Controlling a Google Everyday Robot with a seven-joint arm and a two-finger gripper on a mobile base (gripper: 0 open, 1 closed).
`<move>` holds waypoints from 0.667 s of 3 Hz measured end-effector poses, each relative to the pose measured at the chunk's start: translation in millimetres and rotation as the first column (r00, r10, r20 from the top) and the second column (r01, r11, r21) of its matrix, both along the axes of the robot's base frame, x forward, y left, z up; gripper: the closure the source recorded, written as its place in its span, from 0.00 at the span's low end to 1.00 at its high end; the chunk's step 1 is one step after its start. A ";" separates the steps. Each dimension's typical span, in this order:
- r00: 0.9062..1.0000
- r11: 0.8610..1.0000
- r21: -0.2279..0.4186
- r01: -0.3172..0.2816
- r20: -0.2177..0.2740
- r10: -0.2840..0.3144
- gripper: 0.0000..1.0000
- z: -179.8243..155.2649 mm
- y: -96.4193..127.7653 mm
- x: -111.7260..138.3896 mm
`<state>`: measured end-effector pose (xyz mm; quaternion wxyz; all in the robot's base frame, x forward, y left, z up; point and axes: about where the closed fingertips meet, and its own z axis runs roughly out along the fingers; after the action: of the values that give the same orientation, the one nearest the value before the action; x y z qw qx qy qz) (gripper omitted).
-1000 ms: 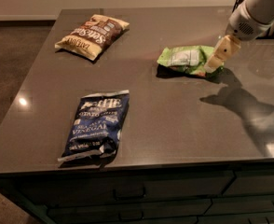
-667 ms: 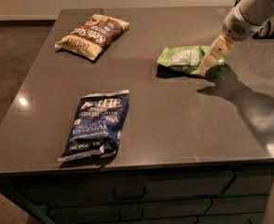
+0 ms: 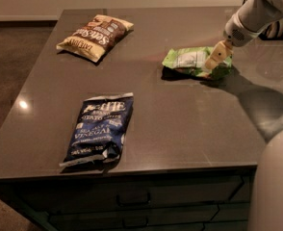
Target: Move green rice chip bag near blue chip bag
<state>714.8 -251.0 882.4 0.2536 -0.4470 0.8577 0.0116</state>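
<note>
The green rice chip bag [image 3: 192, 61] lies flat at the right middle of the dark counter [image 3: 180, 124]. The blue chip bag [image 3: 99, 128] lies near the counter's front left, well apart from the green bag. My gripper [image 3: 217, 57] reaches in from the upper right and sits over the right end of the green bag, at or just above its surface. The arm [image 3: 252, 13] comes down from the top right corner.
A brown and yellow chip bag [image 3: 94, 36] lies at the counter's back left. The counter's front edge with drawers [image 3: 132, 201] runs below the blue bag. Part of my own body [image 3: 274, 186] fills the lower right corner.
My gripper has moved a little to the left, from the green bag's right edge to over its right end. The bags have not moved.
</note>
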 end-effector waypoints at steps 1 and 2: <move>1.000 1.000 0.002 -0.009 -0.005 0.009 0.38 -4.7 2.9 2.8; 0.999 0.999 0.004 -0.038 0.005 0.038 0.60 -0.9 11.6 -1.2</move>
<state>713.6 -239.4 881.5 0.2562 -0.4626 0.8485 0.0171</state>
